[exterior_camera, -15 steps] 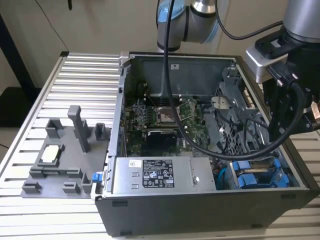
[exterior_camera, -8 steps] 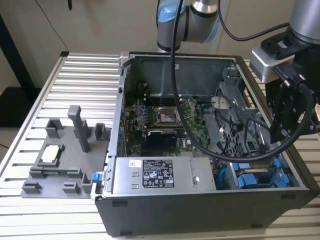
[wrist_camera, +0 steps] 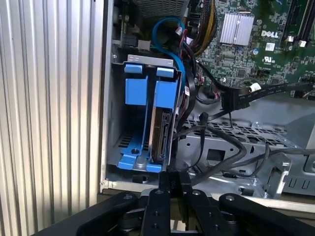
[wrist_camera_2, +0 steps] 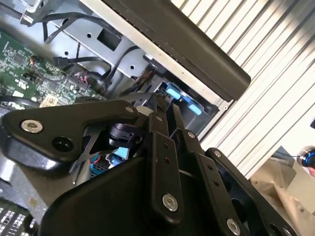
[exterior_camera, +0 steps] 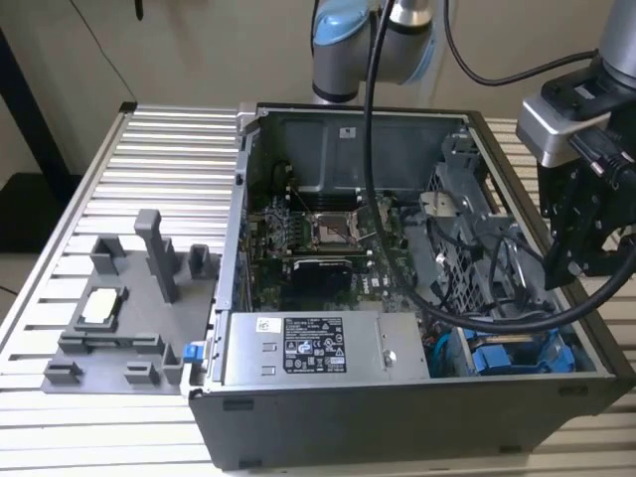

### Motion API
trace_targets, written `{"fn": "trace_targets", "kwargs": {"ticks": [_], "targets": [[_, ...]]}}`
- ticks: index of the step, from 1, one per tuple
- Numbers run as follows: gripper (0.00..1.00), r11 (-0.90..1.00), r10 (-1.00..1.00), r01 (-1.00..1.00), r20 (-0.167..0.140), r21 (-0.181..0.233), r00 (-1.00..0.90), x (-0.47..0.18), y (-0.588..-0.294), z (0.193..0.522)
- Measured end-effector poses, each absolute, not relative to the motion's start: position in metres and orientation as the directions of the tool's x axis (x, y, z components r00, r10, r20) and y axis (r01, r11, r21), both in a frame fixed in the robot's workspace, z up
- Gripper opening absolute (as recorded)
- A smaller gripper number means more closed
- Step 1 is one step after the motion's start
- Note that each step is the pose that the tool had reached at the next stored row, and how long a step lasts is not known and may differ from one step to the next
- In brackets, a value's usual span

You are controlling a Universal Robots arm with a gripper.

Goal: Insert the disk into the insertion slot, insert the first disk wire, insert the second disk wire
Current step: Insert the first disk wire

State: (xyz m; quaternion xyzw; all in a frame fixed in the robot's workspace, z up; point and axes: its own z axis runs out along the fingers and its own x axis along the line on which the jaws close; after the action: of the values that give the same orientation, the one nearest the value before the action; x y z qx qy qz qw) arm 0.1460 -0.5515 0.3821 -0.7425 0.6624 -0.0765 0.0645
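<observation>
The flat silver-beige hard drive [wrist_camera: 160, 130], clipped in its bright blue plastic carrier, is sitting on edge inside the grey perforated sheet-metal drive bay [wrist_camera: 114, 108], apparently fully seated. The black two-fingered gripper [wrist_camera: 172, 176] is hovering just outside the bay's open end. Its fingers are looking pressed together, though whether they are pinching anything is hard to tell. The drive is likely handling as a stiff, fairly heavy, knock-sensitive block, best taken by its blue end tabs [wrist_camera: 165, 93]. Loose black cables [wrist_camera: 231, 98] are draping beside the bay.

Blue plastic frame on the disk [wrist_camera: 161, 129], grey sheet-metal insertion slot [wrist_camera: 111, 123], ribbed matt metal table [wrist_camera: 49, 123]
</observation>
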Motion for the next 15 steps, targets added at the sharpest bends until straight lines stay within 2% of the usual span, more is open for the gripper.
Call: {"fn": "trace_targets", "kwargs": {"ticks": [6, 15], "targets": [[0.19, -0.114, -0.993, -0.975, 0.027, -0.19, 0.111, 0.1476, -0.5516, 0.3821], [0.19, -0.114, -0.993, -0.991, 0.013, -0.063, 0.114, 0.1482, -0.5516, 0.3819]]}}
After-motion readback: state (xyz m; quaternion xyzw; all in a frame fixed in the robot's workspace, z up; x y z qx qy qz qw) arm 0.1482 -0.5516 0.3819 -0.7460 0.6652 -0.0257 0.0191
